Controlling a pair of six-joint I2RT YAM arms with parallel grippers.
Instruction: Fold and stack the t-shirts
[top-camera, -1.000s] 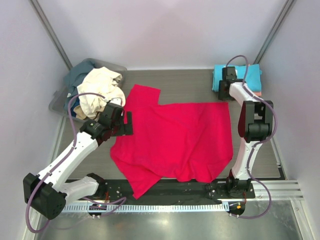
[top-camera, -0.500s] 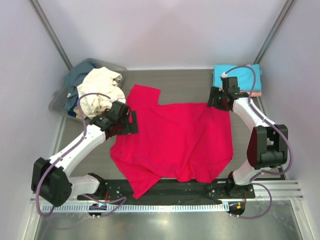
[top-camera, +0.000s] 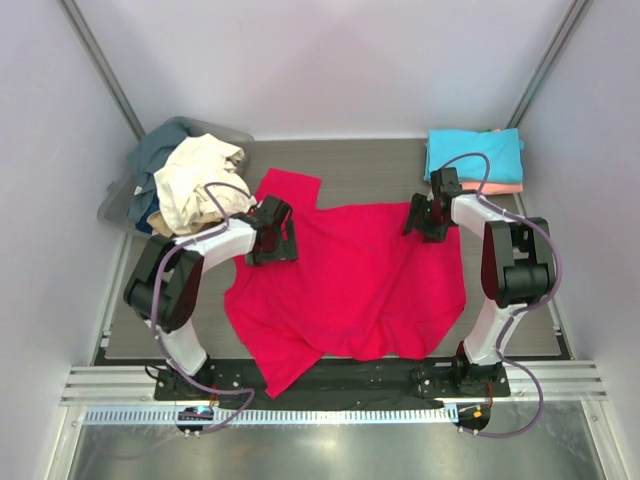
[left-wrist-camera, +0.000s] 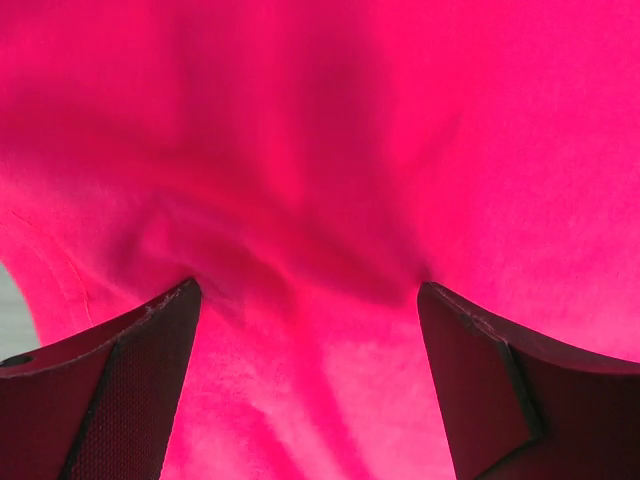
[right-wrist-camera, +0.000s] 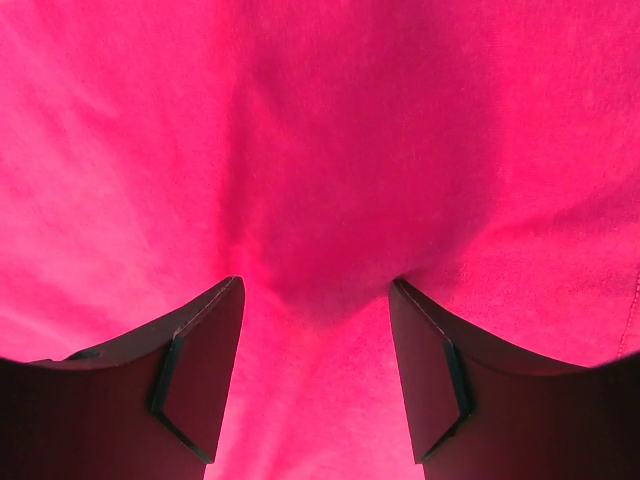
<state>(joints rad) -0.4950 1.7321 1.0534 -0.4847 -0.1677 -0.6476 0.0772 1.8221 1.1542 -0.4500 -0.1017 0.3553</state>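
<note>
You are working on the first fold of the crimson t-shirt (top-camera: 360, 280), which is lying spread across the middle of the table (top-camera: 370, 165), loosely and with its near hem rumpled. The left gripper (top-camera: 272, 234) is bearing down on the shirt's far left part, just inside the sleeve, and the right gripper (top-camera: 418, 216) is bearing down at the far right corner. Both are standing wide apart: in each wrist view the fingers (left-wrist-camera: 120, 390) are pressing into red cloth on either side of a soft ridge that is gathering in the gap, and neither pair is clamping anything yet. Next, I judge, you are needing to close both on that ridge together, then lift and carry the far edge away from you evenly. The turquoise t-shirt (top-camera: 475, 155) is sitting folded on the salmon pink t-shirt (top-camera: 505, 187) at the far right corner; the cream t-shirt (top-camera: 200, 180) and the slate blue t-shirt (top-camera: 150, 160) are waiting in the grey tub (top-camera: 110, 205).
</note>
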